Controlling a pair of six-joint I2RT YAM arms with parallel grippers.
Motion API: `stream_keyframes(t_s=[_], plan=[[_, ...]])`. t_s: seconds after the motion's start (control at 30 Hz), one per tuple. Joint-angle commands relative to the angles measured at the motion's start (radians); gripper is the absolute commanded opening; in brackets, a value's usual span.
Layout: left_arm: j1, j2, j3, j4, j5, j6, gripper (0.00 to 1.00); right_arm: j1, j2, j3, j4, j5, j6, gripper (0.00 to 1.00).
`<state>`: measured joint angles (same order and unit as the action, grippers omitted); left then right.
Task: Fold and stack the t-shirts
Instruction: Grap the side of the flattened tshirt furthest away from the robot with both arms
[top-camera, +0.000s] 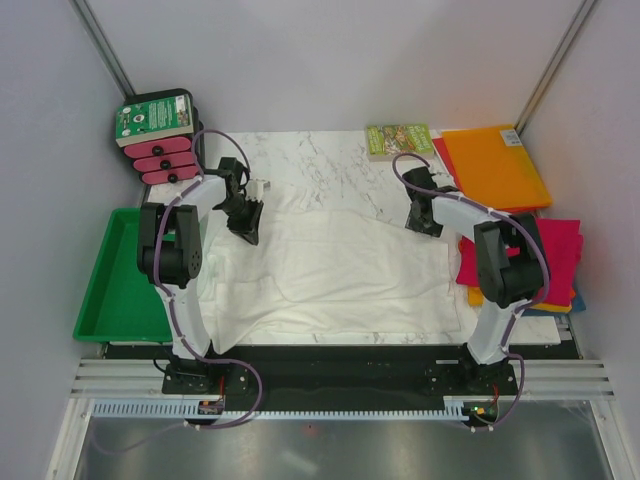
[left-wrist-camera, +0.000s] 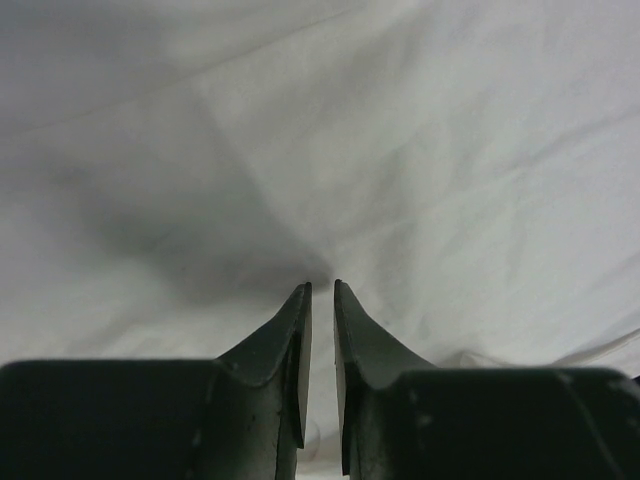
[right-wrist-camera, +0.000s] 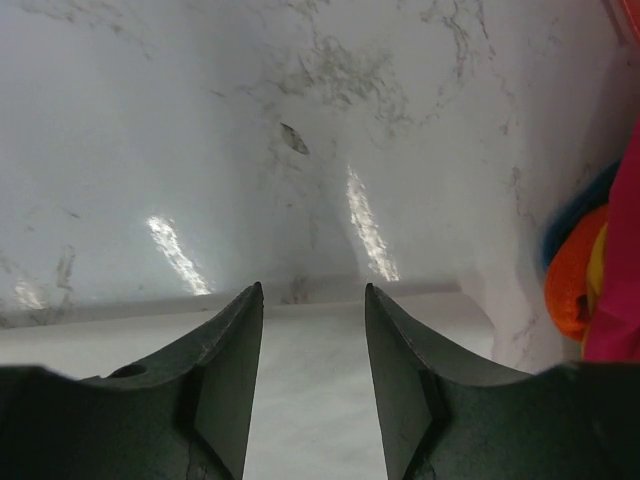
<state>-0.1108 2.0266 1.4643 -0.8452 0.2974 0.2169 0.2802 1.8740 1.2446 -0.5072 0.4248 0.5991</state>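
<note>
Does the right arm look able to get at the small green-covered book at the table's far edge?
Probably yes: the small green-covered book lies just beyond the open right gripper, with only bare marble between.

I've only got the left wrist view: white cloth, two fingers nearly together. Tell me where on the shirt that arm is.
Observer: The left gripper is near the far left corner of the white shirt, which lies spread over the table.
Operator: Report the right arm.
Observer: The right gripper is at the shirt's far right edge; its fingers stand open with nothing between them.
Operator: Say where the folded ones are.
Observer: The stack, magenta on top, lies at the table's right edge, partly hidden behind the right arm.
</note>
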Motion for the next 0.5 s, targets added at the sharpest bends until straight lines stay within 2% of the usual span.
stream_keyframes(t_s=[0.0,0.23,0.3,0.4,0.43,0.47], plan=[[0.002,-0.026,-0.024,0.024,0.012,-0.025,0.21,-0.015,-0.104,-0.077,0.001,0.026,0.030,0.54],[0.002,-0.029,-0.041,0.024,0.026,-0.042,0.21,-0.042,-0.063,-0.142,0.016,-0.033,0.025,0.55],[0.002,-0.043,-0.050,0.024,0.020,-0.037,0.21,-0.046,-0.049,-0.145,0.019,-0.067,0.024,0.51],[0.002,-0.058,-0.061,0.023,0.006,-0.028,0.21,-0.047,-0.026,-0.154,0.024,-0.106,0.028,0.33],[0.002,-0.060,-0.064,0.024,0.005,-0.025,0.21,-0.046,-0.027,-0.168,0.029,-0.128,0.031,0.17],[0.002,-0.062,-0.067,0.024,0.002,-0.025,0.21,-0.047,-0.030,-0.177,0.033,-0.138,0.033,0.07]])
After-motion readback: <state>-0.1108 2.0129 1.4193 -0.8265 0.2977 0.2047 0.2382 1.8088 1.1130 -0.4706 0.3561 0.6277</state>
